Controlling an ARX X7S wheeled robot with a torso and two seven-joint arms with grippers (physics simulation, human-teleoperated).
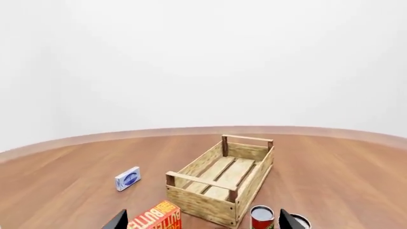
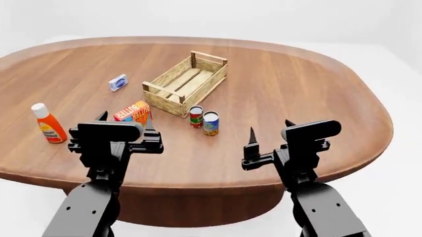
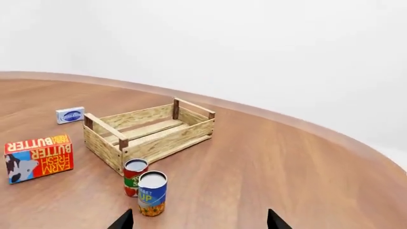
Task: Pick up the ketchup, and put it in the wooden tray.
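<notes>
Ketchup (image 2: 49, 125) upright, well left of wooden tray (image 2: 187, 82), label unreadable. "FARM FRESH BUTTER" on box (image 3: 38, 160) beside tray; two cans (image 3: 146, 188) near tray corner. Left gripper (image 2: 124, 123) and right gripper (image 2: 269, 134) spread wide, holding nothing.

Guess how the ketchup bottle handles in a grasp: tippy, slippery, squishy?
Probably tippy: the ketchup stands upright, tall and narrow, so a sideways nudge could topple it. Its smooth plastic-looking body may squash or slip under a hard pinch, so grasp mid-body, below the white cap. The left end effector sits nearest and looks open; nothing crowds the bottle.
</notes>
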